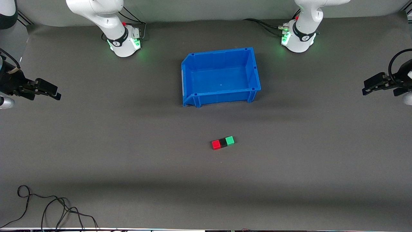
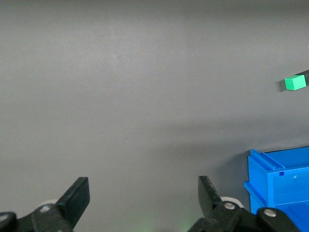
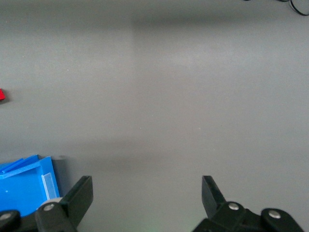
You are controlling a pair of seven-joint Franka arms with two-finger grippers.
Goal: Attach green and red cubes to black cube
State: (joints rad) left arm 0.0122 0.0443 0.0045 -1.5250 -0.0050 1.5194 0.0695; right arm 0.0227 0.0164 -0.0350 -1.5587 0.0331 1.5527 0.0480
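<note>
Small matte black cube [image 1: 223, 143] sat mid-table, nearer the front camera than the bin, with a bright red plastic cube [image 1: 215, 144] touching it on the side toward the right arm's end and a bright green plastic cube [image 1: 229, 140] touching it on the side toward the left arm's end. Formed one short, slightly slanted row of three, faces flush as far as could be seen (attachment judged complete from that, though the hold between faces could not be checked). Lay flat on the dark grey mat covering the table [image 1: 128, 154].

Open-topped blue plastic bin [image 1: 220, 76], nothing visible inside, stood farther from the front camera than the row and well apart from it.

Left hand [image 1: 373, 86] hovered over the left arm's end of the table, fingers [image 2: 77, 195] spread wide, holding nothing. Right hand [image 1: 43, 88] hovered over the right arm's end, fingers [image 3: 79, 195] likewise wide apart and empty. Both parked well clear of the cubes, probably so the finished row would not be knocked. Loose black cable [image 1: 48, 209] lay near the table edge closest to the front camera.
</note>
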